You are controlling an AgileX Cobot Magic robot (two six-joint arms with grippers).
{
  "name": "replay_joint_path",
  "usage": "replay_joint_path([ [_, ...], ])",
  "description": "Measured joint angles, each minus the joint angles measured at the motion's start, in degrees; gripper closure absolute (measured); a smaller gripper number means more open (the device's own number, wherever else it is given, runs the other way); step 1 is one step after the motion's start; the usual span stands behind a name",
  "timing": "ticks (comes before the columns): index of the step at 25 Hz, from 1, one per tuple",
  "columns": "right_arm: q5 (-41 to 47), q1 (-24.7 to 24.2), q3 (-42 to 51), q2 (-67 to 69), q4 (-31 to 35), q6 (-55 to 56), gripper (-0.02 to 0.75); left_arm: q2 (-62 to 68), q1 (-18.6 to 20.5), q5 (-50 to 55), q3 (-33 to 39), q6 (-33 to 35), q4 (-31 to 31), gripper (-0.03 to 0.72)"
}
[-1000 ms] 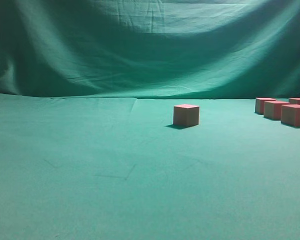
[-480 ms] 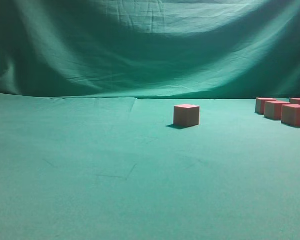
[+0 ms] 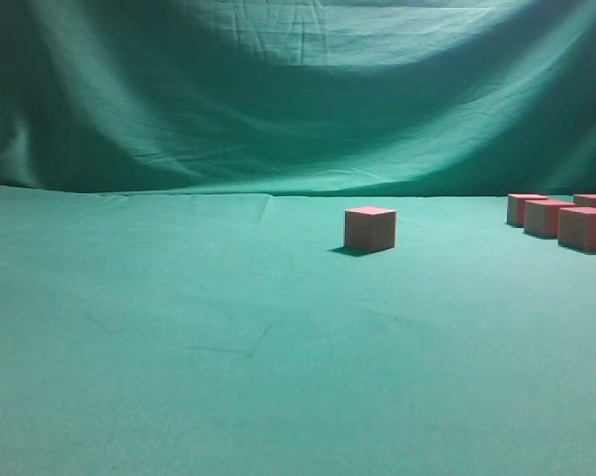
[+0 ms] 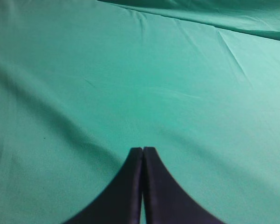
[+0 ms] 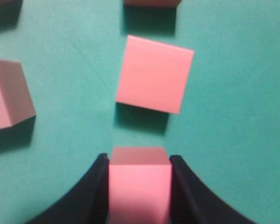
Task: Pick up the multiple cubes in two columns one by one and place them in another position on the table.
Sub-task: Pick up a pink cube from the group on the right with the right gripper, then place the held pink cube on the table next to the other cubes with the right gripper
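A green cloth backdrop (image 3: 298,89) hangs in soft folds behind everything, and below it the desk (image 3: 178,347) spreads wide under a slightly wrinkled teal-green cover. No arm shows in the exterior view; only the cubes sit out there.

One lone cube (image 3: 369,228) stands by itself a little right of the middle, well apart from the others, its pink top lit and a small shadow at its left foot. At the far right edge a cluster of cubes (image 3: 560,220) lies in rows running back, the nearest ones cut off by the frame.

From the right wrist view, the right pincer (image 5: 140,186) has its two black jaws pressed against the sides of a held cube (image 5: 140,184), which fills the gap between them. Just beyond it, apart by a strip of cloth and its shadow, sits a second cube (image 5: 153,73), turned slightly askew. Another cube (image 5: 7,100) rests off to the left, showing a darker side face, and the bottom edge of a further cube (image 5: 151,2) peeks in at the top. A dark shape in the top left corner is too cropped to name.

In the left wrist view, the left pincer (image 4: 143,154) hangs over bare cloth with its jaws closed together, tips touching, nothing between them.
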Motion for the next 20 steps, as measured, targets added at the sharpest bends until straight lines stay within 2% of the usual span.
replay_joint_path([
  [3,0.6,0.0,-0.1,0.0,0.0,0.0,0.474,0.0,0.0,0.0,0.0,0.0,0.0,0.688],
  [7,8.2,0.0,-4.1,-0.9,2.6,-1.1,0.474,0.0,0.0,0.0,0.0,0.0,0.0,0.688],
  [10,14.7,0.0,-9.4,-4.0,9.8,-7.3,0.474,0.0,0.0,0.0,0.0,0.0,0.0,0.688],
  [15,25.0,0.1,-21.9,-6.4,29.2,-22.1,0.474,0.0,0.0,0.0,0.0,0.0,0.0,0.688],
  [17,27.3,1.9,-26.9,-5.7,32.1,-25.8,0.474,0.0,0.0,0.0,0.0,0.0,0.0,0.688],
  [20,29.5,7.7,-35.1,-2.8,30.0,-27.6,0.474,0.0,0.0,0.0,0.0,0.0,0.0,0.688],
])
